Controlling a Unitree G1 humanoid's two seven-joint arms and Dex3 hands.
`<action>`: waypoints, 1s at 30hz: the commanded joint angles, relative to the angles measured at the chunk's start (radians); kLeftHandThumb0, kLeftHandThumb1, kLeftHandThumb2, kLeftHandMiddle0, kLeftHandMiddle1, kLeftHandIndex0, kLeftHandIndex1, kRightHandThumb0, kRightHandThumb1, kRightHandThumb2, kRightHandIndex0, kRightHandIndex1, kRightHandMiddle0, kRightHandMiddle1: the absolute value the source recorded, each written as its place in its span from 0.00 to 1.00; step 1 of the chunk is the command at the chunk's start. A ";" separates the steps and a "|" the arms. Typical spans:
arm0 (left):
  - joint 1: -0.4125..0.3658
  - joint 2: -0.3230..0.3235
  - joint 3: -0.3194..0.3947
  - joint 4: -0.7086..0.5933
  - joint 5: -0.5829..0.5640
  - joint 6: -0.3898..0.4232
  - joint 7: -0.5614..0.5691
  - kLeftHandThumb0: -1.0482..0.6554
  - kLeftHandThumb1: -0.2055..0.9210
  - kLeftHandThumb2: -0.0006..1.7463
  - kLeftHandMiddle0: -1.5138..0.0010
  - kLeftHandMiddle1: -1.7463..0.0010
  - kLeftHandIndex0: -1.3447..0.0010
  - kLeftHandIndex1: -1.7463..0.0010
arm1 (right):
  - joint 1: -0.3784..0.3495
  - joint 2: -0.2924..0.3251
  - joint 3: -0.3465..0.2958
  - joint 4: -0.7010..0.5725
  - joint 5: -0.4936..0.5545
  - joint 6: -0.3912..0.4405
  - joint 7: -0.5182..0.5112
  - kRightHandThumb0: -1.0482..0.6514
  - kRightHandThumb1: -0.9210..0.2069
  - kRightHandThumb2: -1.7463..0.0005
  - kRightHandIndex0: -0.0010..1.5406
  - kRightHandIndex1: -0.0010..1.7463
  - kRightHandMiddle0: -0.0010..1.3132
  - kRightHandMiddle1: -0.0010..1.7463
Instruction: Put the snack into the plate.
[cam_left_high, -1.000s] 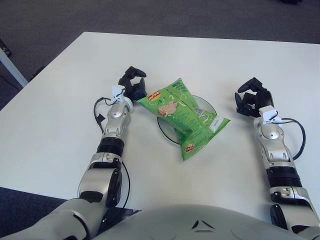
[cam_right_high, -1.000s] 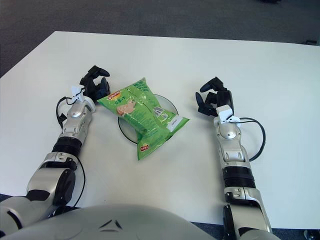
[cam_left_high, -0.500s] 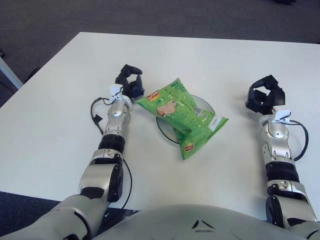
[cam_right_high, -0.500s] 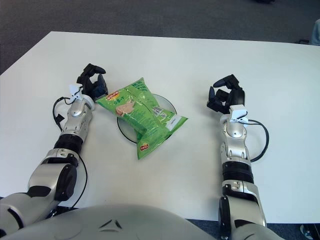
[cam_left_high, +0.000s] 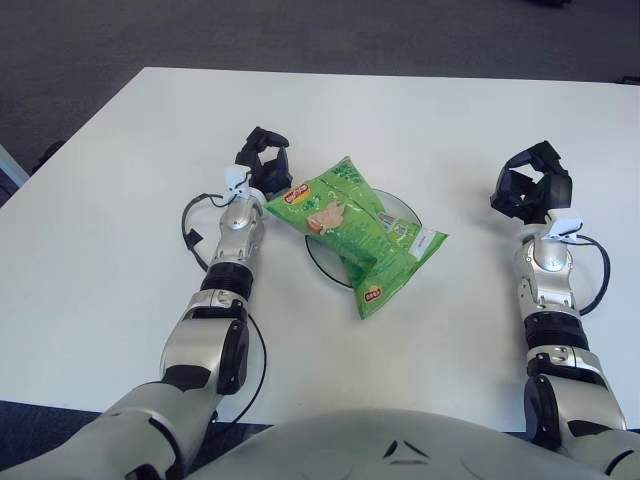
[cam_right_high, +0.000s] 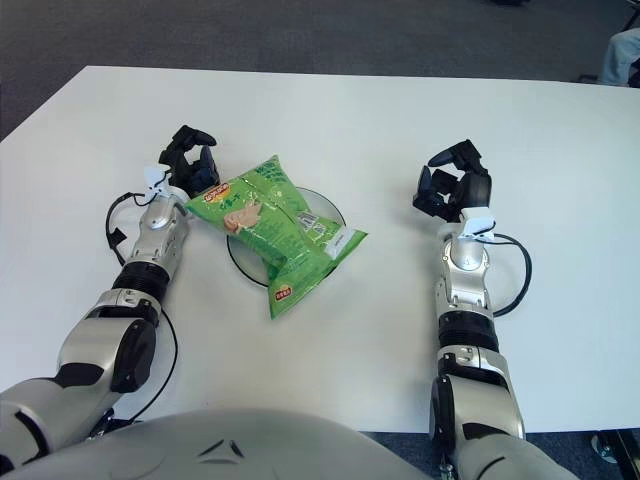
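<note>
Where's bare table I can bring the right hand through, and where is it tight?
Bare table lies between the snack bag and the right hand, and across the far side beyond both hands. It is tight at the plate, which the bag covers and overhangs, and where the left hand sits beside the bag's corner.

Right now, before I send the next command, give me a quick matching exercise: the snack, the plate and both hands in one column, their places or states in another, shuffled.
Things:
1. snack bag
2. plate
3. left hand
4. right hand

Places or states:
A. apart from everything, on the robot's right side of the table
B. lying across the plate, overhanging its rim
C. mostly covered, only rim parts showing
D. close beside the bag's upper corner

Pairs: 1-B, 2-C, 3-D, 4-A
</note>
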 joint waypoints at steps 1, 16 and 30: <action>0.061 -0.015 -0.001 0.049 0.005 -0.030 -0.002 0.37 0.68 0.58 0.21 0.00 0.68 0.00 | 0.095 0.088 0.004 0.090 0.021 -0.037 0.013 0.36 0.43 0.33 0.79 1.00 0.40 1.00; 0.115 -0.020 -0.011 -0.022 0.004 -0.030 -0.020 0.37 0.67 0.59 0.19 0.00 0.67 0.00 | 0.124 0.104 -0.017 0.057 0.044 -0.040 0.008 0.34 0.51 0.27 0.82 1.00 0.45 1.00; 0.142 -0.015 -0.016 -0.069 0.008 -0.018 -0.018 0.37 0.65 0.61 0.18 0.00 0.66 0.00 | 0.158 0.105 0.002 -0.042 0.021 0.123 -0.037 0.34 0.52 0.26 0.83 1.00 0.46 1.00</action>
